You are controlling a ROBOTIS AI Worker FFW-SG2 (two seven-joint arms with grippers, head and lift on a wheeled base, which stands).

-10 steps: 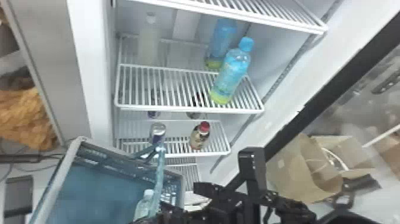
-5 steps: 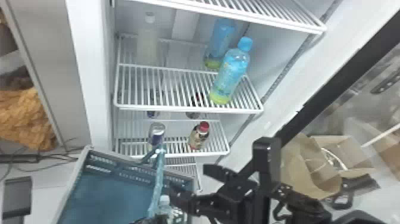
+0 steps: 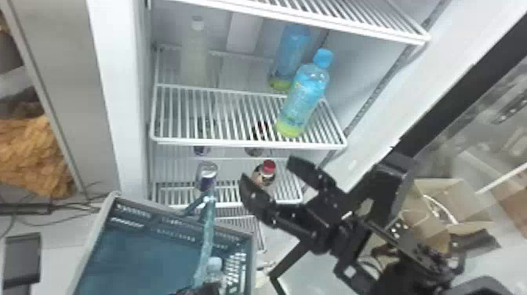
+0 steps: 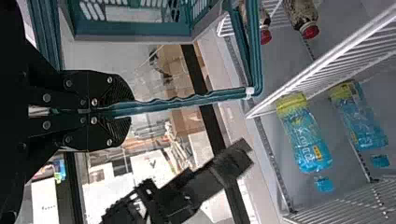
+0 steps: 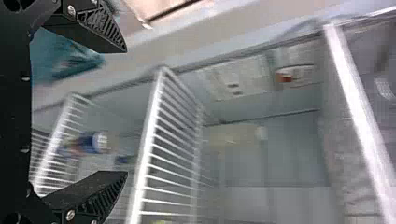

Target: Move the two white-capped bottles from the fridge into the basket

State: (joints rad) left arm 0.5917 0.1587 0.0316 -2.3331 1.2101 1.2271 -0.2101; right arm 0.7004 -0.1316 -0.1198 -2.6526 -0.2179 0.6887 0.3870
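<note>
Open fridge (image 3: pixel 115 98) noted, wire shelves inside; cardboard box (image 3: pixel 451 192) at right, orange-brown cloth (image 3: pixel 33 157) and cables (image 3: pixel 59 212) at left. Counted: one white-capped bottle (image 3: pixel 195 57), upright at left rear of the upper bottle shelf (image 3: pixel 247 143); one pale-capped bottle (image 3: pixel 214 270) in the basket (image 3: pixel 157 255), at its right side; two blue-capped bottles (image 3: pixel 304 98), two red-capped bottles (image 4: pixel 303 16), two cans (image 3: pixel 206 174). Front blue-capped bottle stood near the shelf's front edge; a gap is left between that pair and the white-capped one. Basket rim seen just before the lower shelves. Basket handle (image 4: pixel 187 101) clamped in the left tool (image 3: pixel 202 289); right tool (image 3: pixel 268 170) seen before the lower shelves, fingers spread apart, side wall to its right.
</note>
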